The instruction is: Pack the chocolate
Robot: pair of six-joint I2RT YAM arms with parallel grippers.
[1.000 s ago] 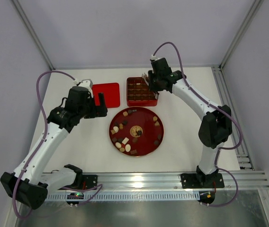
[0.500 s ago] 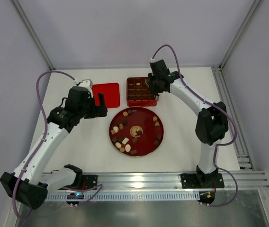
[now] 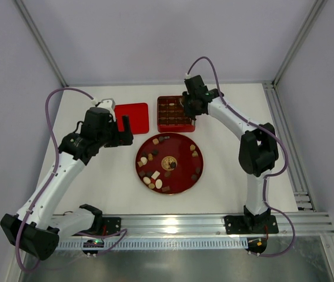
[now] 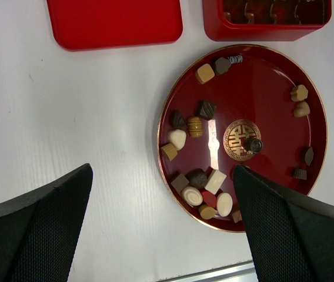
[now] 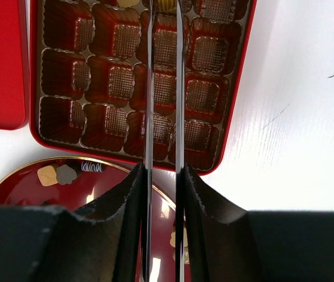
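The chocolate, several small dark, tan and cream pieces, lies scattered on a round red plate with a gold emblem. Behind the plate stands a red box of brown moulded cells, most of them bare. Over the box's right side, my right gripper is shut on a pair of metal tweezers whose blades reach across the cells. Between the blades at the frame's top edge shows a light piece; I cannot tell if it is pinched. My left gripper hangs wide open, with nothing in it, over the table left of the plate.
A flat red lid lies left of the box, close to the left gripper. An aluminium rail runs along the near table edge. Grey walls close in the back and both sides.
The right arm's elbow has swung left and its wrist has edged left over the box. The left arm has not moved.
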